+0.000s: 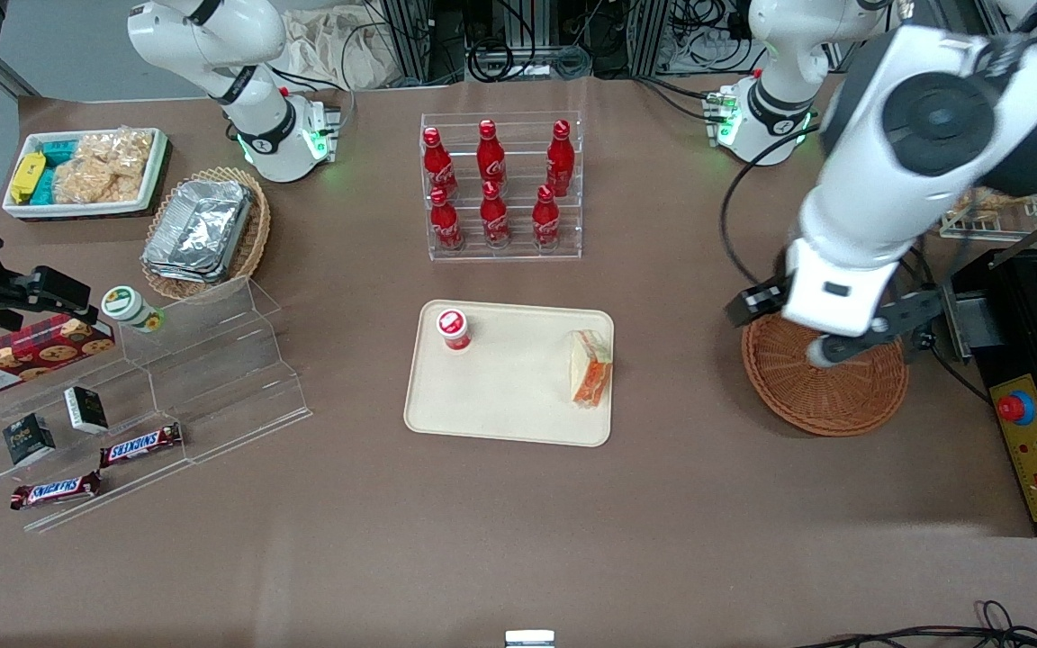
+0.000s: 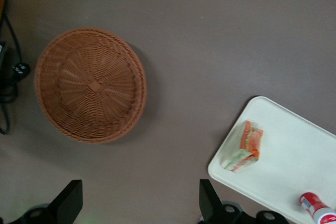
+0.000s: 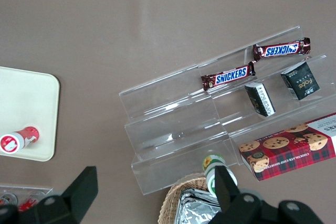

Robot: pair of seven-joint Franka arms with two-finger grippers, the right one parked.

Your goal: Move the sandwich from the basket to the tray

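Note:
The sandwich (image 1: 590,369) lies on the beige tray (image 1: 509,400), at the tray's edge nearest the working arm's end; it also shows in the left wrist view (image 2: 242,146) on the tray (image 2: 294,156). The round reddish-brown basket (image 1: 829,396) is empty, as the wrist view (image 2: 90,85) shows. My left gripper (image 1: 834,340) hangs high above the basket's rim and is open and empty, its fingers (image 2: 210,203) spread wide over bare table between basket and tray.
A small red-capped bottle (image 1: 454,328) lies on the tray. A clear rack of red cola bottles (image 1: 500,184) stands farther from the camera than the tray. A black control box (image 1: 1036,423) lies beside the basket. Snack shelves (image 1: 149,396) are toward the parked arm's end.

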